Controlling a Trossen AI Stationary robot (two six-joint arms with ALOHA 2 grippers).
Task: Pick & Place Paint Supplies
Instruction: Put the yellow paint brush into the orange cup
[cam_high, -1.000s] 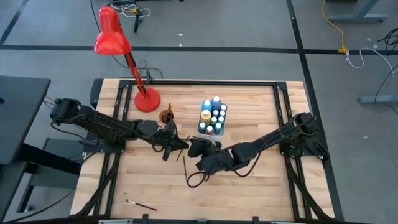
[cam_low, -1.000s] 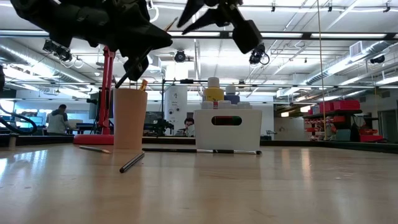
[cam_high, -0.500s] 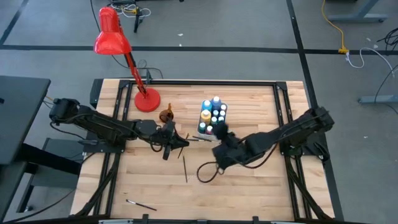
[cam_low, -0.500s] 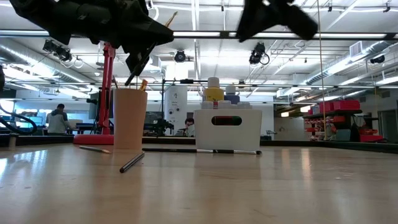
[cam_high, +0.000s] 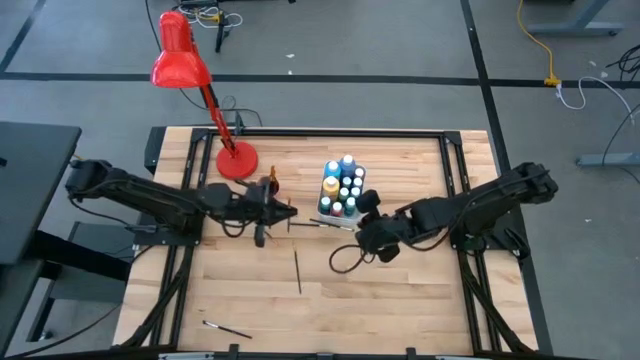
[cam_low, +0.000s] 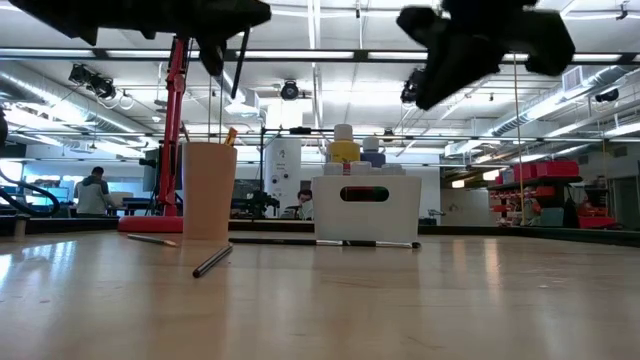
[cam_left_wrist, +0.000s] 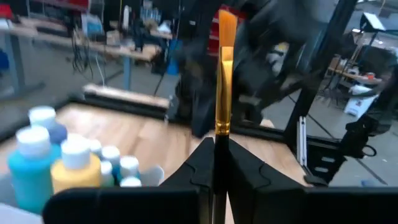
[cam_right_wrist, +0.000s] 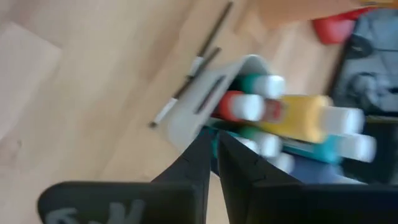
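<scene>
Wood tabletop (cam_high: 400, 290) shows plainly to me, though the low view cuts off both arms. My left gripper (cam_left_wrist: 214, 163) pinches an orange-bristled brush (cam_left_wrist: 224, 68) upright near the tan cup (cam_low: 209, 190). White-capped bottles (cam_high: 342, 186) fill the white bin (cam_low: 366, 209). My right gripper (cam_right_wrist: 213, 155), fingers pressed together, hangs beside it.

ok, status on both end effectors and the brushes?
Left end effector shut on brush, above the cup. Right end effector shut, empty, beside white bin. Four brushes still on table.

two dark jointed arms, black tool (cam_left_wrist: 214, 180) fingers, looping black cable (cam_high: 345, 262) by right arm
</scene>
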